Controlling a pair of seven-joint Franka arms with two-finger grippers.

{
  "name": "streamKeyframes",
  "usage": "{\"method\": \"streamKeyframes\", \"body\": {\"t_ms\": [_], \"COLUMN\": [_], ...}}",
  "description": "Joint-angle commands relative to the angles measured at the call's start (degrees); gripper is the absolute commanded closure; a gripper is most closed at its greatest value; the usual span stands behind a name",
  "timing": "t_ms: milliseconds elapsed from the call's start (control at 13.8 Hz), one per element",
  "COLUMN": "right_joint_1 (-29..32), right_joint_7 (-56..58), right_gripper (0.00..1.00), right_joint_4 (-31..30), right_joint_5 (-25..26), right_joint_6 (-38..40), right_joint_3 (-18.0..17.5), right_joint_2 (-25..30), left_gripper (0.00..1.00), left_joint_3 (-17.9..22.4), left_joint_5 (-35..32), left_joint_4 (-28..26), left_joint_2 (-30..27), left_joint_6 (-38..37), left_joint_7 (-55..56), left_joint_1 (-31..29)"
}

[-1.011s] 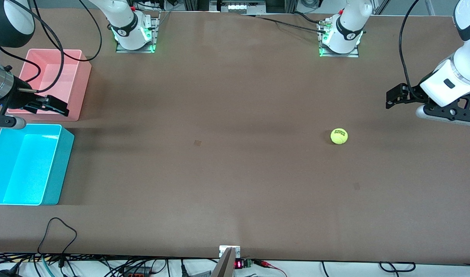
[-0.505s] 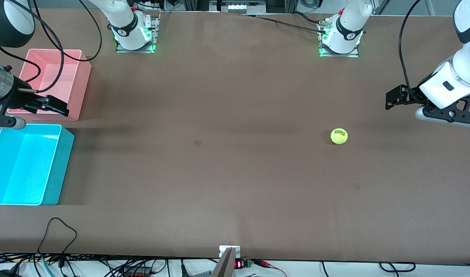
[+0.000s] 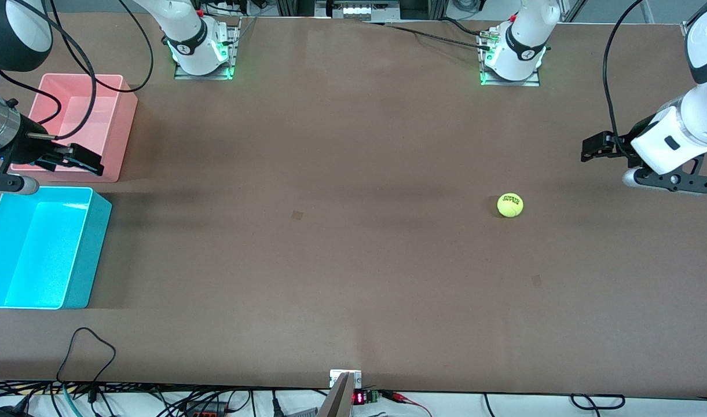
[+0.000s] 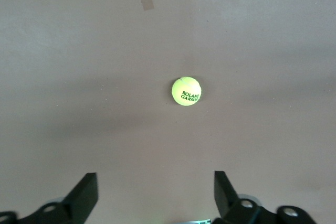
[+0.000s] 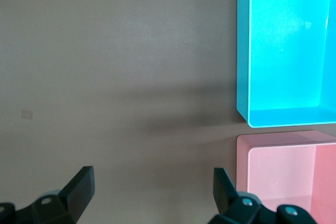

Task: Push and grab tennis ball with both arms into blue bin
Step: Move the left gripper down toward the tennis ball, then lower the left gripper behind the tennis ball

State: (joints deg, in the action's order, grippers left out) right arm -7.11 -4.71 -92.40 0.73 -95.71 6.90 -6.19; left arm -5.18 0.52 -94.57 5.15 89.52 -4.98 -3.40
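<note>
The tennis ball (image 3: 510,205) lies on the brown table toward the left arm's end; it also shows in the left wrist view (image 4: 186,91). My left gripper (image 3: 589,149) hangs open and empty over bare table, apart from the ball, toward the left arm's end; in its own view (image 4: 156,182) the ball lies ahead of the open jaws. The blue bin (image 3: 95,231) stands at the right arm's end, empty, and shows in the right wrist view (image 5: 242,51). My right gripper (image 3: 92,165) is open and empty over the pink bin's corner; in its own view (image 5: 153,179) the jaws are wide apart.
The pink bin (image 3: 124,124) stands beside the blue bin, farther from the front camera; it also shows in the right wrist view (image 5: 247,145). Black cables trail from both arms. Loose wires lie along the table's front edge (image 3: 87,341).
The left arm's wrist has shifted and turned slightly over the table's end. The ball and the right arm have not moved.
</note>
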Motion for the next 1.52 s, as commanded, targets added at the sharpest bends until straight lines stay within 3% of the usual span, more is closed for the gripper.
{"method": "streamKeyframes", "body": {"t_ms": [0, 144, 217, 505, 794, 939, 1155, 1444], "right_joint_1": [-0.36, -0.36, -0.36, -0.36, -0.45, -0.36, -0.45, -0.45], "right_joint_7": [-0.82, -0.82, -0.82, -0.82, -0.82, -0.74, -0.82, -0.82], "right_gripper": [0.00, 0.00, 0.00, 0.00, 0.00, 0.00, 0.00, 0.00], "right_joint_4": [-0.15, -0.15, -0.15, -0.24, -0.24, -0.24, -0.24, -0.41], "right_joint_5": [-0.82, -0.82, -0.73, -0.73, -0.82, -0.82, -0.82, -0.82], "right_joint_6": [-0.09, -0.09, 0.00, 0.18, 0.09, 0.09, 0.18, 0.18], "right_joint_3": [0.22, 0.22, 0.22, 0.22, 0.22, 0.22, 0.22, 0.14], "right_joint_2": [0.74, 0.74, 0.74, 0.74, 0.74, 0.74, 0.83, 0.83], "left_gripper": [0.68, 0.94, 0.99, 1.00, 1.00, 1.00, 1.00, 1.00], "left_joint_3": [-0.54, -0.54, -0.62, -0.63, -0.45, -0.36, -0.45, -0.36], "left_joint_5": [-0.26, -0.17, -0.17, -0.43, -1.04, -1.22, -6.90, -7.81], "left_joint_4": [1.50, 1.76, 2.02, 4.22, 3.52, 2.30, -2.70, -15.26], "left_joint_2": [0.30, 0.12, 0.04, 0.82, 2.58, 3.72, 5.12, 5.31], "left_joint_6": [-2.50, -4.09, -5.22, -9.98, -9.28, -7.79, -0.43, 17.22], "left_joint_7": [0.05, 0.32, 0.41, -0.64, -26.08, -33.75, -46.65, -64.41], "left_joint_1": [0.23, 0.41, 0.41, 1.91, 0.77, 0.50, 1.11, -0.81]}}
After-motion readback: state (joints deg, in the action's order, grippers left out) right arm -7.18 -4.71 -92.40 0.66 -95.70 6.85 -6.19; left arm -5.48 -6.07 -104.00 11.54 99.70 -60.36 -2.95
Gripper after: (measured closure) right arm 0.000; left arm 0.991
